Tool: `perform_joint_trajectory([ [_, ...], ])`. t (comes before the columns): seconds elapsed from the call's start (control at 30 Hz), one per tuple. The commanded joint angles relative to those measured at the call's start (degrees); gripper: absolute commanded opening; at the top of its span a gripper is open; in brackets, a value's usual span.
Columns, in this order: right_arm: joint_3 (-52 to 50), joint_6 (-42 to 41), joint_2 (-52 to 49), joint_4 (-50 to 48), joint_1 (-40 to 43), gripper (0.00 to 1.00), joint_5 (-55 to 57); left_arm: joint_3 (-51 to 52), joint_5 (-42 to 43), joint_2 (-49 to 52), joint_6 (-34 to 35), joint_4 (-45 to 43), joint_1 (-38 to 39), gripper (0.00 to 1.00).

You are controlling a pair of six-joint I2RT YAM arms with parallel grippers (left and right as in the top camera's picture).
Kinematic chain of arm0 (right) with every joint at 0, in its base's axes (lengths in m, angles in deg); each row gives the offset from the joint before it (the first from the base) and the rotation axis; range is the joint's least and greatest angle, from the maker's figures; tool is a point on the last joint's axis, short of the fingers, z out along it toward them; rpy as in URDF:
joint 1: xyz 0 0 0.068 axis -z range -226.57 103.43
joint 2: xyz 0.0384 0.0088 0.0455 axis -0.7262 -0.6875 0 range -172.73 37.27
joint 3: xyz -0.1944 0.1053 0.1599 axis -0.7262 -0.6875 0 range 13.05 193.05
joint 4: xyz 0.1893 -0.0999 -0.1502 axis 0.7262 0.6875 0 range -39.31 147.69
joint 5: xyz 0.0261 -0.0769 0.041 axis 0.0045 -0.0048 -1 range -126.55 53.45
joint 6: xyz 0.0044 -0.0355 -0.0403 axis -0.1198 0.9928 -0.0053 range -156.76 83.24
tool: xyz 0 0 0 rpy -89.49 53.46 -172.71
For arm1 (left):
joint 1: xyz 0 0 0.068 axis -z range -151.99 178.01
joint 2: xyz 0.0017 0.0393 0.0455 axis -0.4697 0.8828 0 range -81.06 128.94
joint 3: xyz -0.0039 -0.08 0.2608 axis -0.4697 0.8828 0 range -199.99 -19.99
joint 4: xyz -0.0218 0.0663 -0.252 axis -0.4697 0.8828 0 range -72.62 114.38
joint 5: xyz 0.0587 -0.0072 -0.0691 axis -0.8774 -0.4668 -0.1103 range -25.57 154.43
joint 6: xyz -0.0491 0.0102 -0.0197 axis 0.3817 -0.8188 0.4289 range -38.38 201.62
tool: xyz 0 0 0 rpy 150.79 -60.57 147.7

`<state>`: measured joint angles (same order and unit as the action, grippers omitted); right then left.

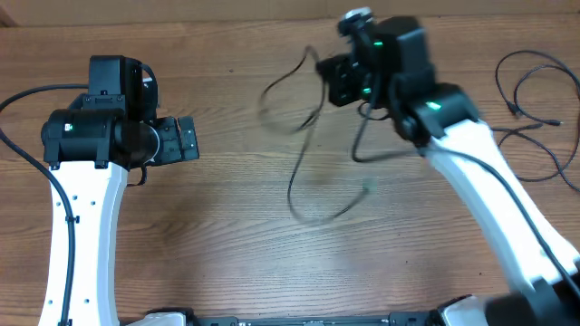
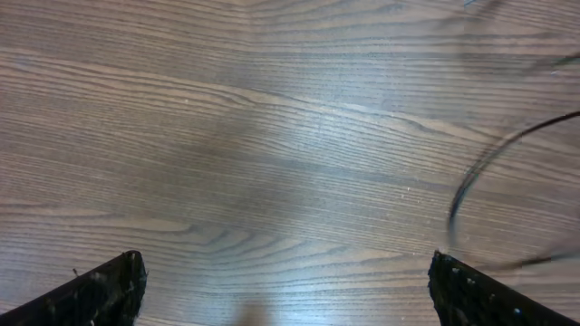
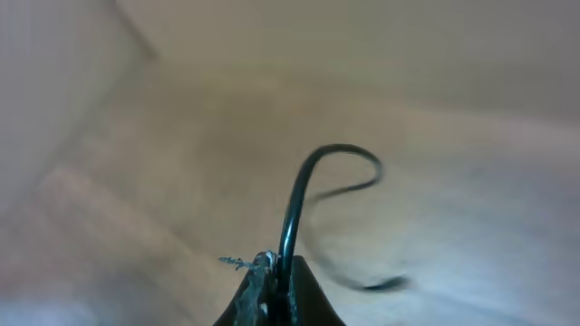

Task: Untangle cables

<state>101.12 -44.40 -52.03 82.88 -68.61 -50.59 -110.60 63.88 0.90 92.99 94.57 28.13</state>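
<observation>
Right gripper (image 3: 275,276) is pressed together, pinching a thin black cable (image 3: 292,213) at the very tips. The cable rises from the fingers, curls over to the right and drops to a blurred stretch lower right. A small pale spiky bit (image 3: 237,263) sticks out left at the fingertips; cannot tell what it is.

Overhead, the right gripper (image 1: 328,74) sits near the far edge of the table (image 1: 227,244), a little right of centre. Its arm reaches in from the near right corner. The held cable (image 1: 294,186) hangs off it in loose blurred loops: one left of the gripper, one long curve toward mid-table. Cannot tell whether the low curve touches the wood. Its ends are too blurred to read.

Second cable (image 1: 524,86) lies in loose loops at the right edge, toward the far right corner, well apart from the held one.

Left gripper (image 1: 186,140) is toward the left edge, mid-depth, pointing right. In the wrist view its fingers (image 2: 109,290) are spread wide over bare wood. A blurred arc of cable (image 2: 471,181) shows near the right-hand finger, not between the fingers.
</observation>
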Motion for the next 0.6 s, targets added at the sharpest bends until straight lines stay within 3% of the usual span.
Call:
perform_joint_trajectory([
  [0.0, 1.07, 0.24, 8.31, 0.7, 1.36, 0.04, 11.87, -1.07, 0.59, -0.96, -1.09, -0.04, -0.2, 0.99],
  [0.17, 1.07, 1.36, 17.38, 1.84, 7.41, 0.04, 26.67, -1.09, 0.59, -0.96, -1.09, -0.04, -0.2, 1.0],
  [0.43, 1.05, 3.28, 18.25, 8.74, 19.19, 0.06, 26.01, -1.09, 0.59, -0.96, -1.09, -0.04, -0.2, 1.0],
  [0.5, 1.03, 6.23, 16.57, 11.39, 19.91, 0.29, 21.88, -1.09, 0.59, -0.96, -1.09, -0.04, -0.2, 0.99],
  [0.57, 1.03, 11.65, 13.05, 14.38, 19.91, 0.64, 14.71, -1.09, 0.59, -0.96, -1.09, -0.04, -0.2, 0.99],
])
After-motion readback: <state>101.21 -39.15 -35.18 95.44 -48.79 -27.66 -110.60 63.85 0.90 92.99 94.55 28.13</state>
